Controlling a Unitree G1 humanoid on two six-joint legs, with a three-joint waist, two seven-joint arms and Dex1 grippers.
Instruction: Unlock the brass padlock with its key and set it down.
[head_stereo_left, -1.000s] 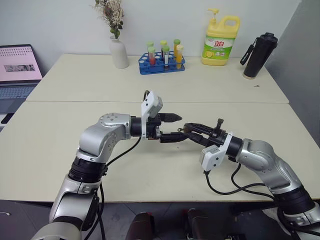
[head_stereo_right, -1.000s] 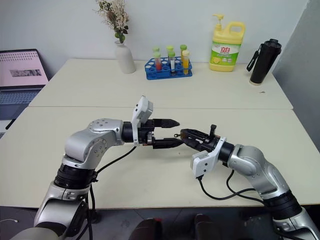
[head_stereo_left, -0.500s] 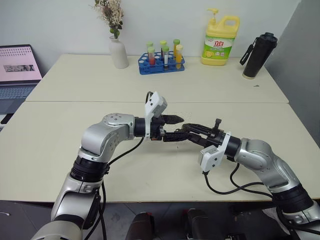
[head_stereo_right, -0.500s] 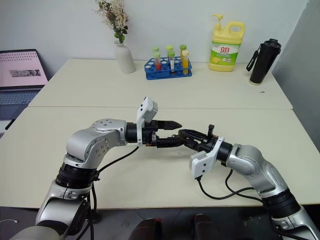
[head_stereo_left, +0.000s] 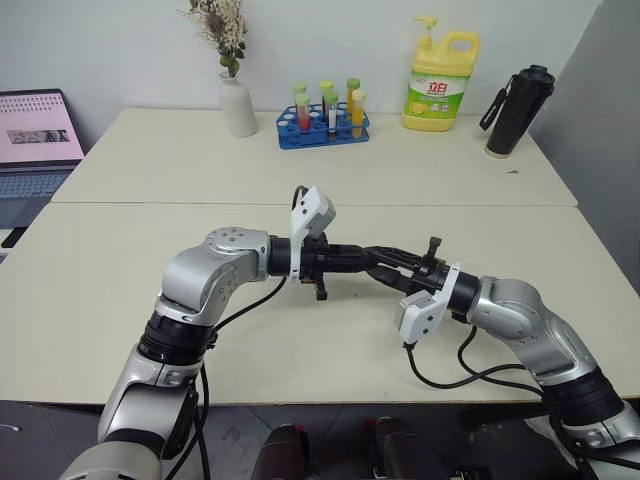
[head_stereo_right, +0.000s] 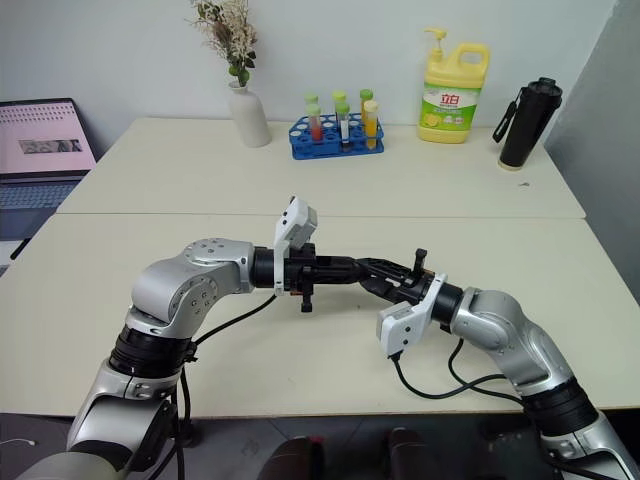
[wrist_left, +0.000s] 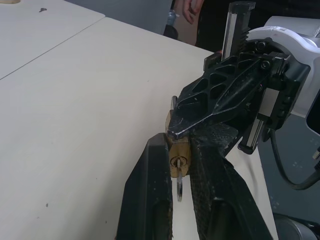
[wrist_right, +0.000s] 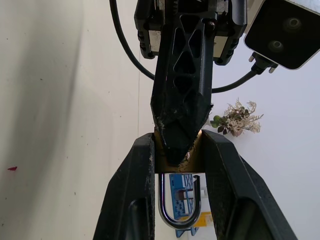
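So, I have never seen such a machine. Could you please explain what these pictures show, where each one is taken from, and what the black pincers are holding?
This is a humanoid robot with two silver arms. Two pictures come from cameras on its head, looking down at a cream table; the other two come from a small camera on each wrist.

In the middle, the left hand and the right hand meet above the table. Between them is the brass padlock: the right hand is shut on its body, shackle toward that wrist, and the left hand is closed on it too. The key sits in the keyhole.

At the back stand a vase, a rack of tubes, a yellow bottle and a black flask. A laptop is at the left.
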